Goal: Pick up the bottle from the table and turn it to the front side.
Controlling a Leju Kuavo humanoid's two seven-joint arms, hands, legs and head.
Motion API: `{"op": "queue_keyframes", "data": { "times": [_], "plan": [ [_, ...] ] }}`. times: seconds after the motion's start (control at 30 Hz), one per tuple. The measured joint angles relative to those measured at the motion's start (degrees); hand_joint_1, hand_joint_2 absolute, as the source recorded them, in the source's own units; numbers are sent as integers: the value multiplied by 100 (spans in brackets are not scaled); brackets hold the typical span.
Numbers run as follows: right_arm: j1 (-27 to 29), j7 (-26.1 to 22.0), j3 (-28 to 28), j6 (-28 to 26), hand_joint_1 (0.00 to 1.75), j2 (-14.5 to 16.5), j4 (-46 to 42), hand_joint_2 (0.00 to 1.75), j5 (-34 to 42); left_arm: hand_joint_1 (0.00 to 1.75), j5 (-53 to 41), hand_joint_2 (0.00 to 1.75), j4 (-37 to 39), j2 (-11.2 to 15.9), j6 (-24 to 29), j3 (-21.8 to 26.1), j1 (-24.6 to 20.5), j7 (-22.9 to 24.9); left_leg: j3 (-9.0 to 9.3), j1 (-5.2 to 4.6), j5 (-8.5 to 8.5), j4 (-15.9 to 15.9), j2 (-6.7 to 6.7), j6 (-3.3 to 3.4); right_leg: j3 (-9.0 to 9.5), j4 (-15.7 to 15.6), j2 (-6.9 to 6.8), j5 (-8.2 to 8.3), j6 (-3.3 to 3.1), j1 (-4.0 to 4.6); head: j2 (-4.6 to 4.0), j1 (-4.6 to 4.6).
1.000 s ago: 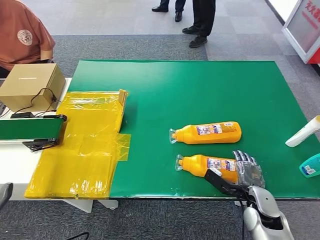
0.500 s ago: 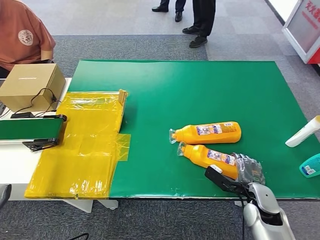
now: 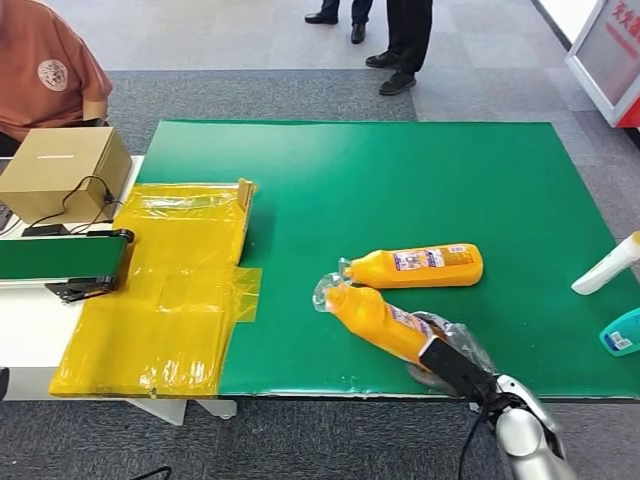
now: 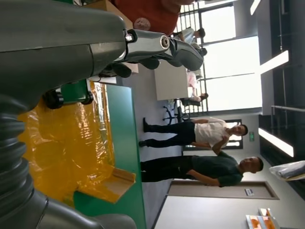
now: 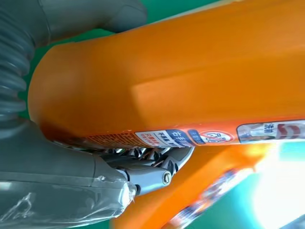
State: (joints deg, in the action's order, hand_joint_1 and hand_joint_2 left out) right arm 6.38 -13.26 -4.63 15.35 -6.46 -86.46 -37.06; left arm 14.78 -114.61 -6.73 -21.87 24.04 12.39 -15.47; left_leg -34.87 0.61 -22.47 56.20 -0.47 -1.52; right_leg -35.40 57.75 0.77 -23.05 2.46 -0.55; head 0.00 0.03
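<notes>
Gripping the orange bottle (image 3: 377,320) by its base near the table's (image 3: 453,180) front edge, the right hand (image 3: 456,355) holds it tilted, cap raised

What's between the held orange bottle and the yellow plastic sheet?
Head view: bare green mat separates the held bottle in the right hand from the yellow plastic sheet.

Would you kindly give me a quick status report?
Right hand grips near bottle, neck tilted up. Left hand open. Second bottle lies close behind.
</notes>
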Motion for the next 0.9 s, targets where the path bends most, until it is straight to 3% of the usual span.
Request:
{"op": "queue_keyframes", "data": {
  "times": [0.27, 0.5, 0.77, 0.9],
  "plan": [
    [22, -232, 388, 47, 175, -421, -369, 175, 915, 0, 138, 175, 220, 278, 138, -164, -171, -45, -13, -3, 1, 0, 0, 3, -10, 0, 0, 3, 4, -3, 0, 2],
    [-492, -417, 766, 87, 175, -571, -487, 175, 1404, 0, 217, 175, 569, 422, 289, -426, -582, 39, -16, -2, 10, 0, 1, 4, -13, 1, 0, 8, 7, -3, 0, 1],
    [-1260, -444, 1123, -212, 175, -116, -301, 175, 1768, 0, 273, 175, 1083, 322, 569, -1144, -1270, 332, -24, -2, 27, 1, -1, 1, -23, 2, -1, 21, 2, -1, 0, 1],
    [-1720, -542, 1191, -443, 175, 291, 114, 175, 1799, 0, 290, 175, 1606, 234, 524, -1747, -1870, 419, -31, -2, 37, 1, -1, 5, -29, 3, -1, 32, 7, -1, 0, 0]
  ]
}}
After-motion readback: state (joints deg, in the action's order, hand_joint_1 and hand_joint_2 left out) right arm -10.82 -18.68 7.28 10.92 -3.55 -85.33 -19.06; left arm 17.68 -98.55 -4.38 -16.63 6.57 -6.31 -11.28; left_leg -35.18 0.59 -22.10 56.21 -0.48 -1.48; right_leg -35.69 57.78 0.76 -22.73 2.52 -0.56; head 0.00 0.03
